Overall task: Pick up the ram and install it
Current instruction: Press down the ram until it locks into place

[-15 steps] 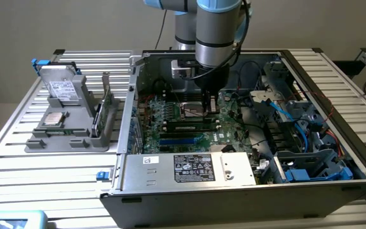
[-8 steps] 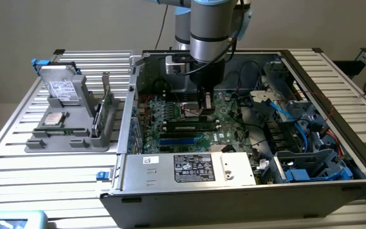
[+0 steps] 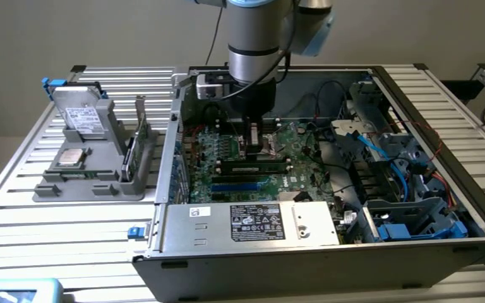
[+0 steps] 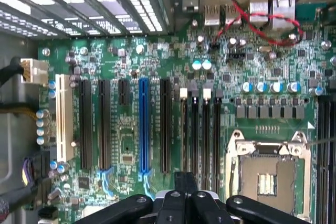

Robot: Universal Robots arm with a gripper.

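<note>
Slatted metal table (image 3: 74,214), carrying an open computer case (image 3: 310,265) with its side off. Inside, flat on the floor of the case, the large green motherboard (image 3: 225,151) – seen close from the wrist (image 4: 131,66). Lowered into the case from above, the gripper (image 3: 255,132), hanging over the board near the CPU socket (image 4: 268,174); from the wrist its black parts (image 4: 185,203) sit above the long black memory slots (image 4: 200,129), beside a blue slot (image 4: 144,124). Jaws closed. Outside the case, toward the exterior view's left, a grey holder (image 3: 83,183). Standing on edge in a memory slot on the motherboard, just by the gripper, the ram (image 3: 144,134).
</note>
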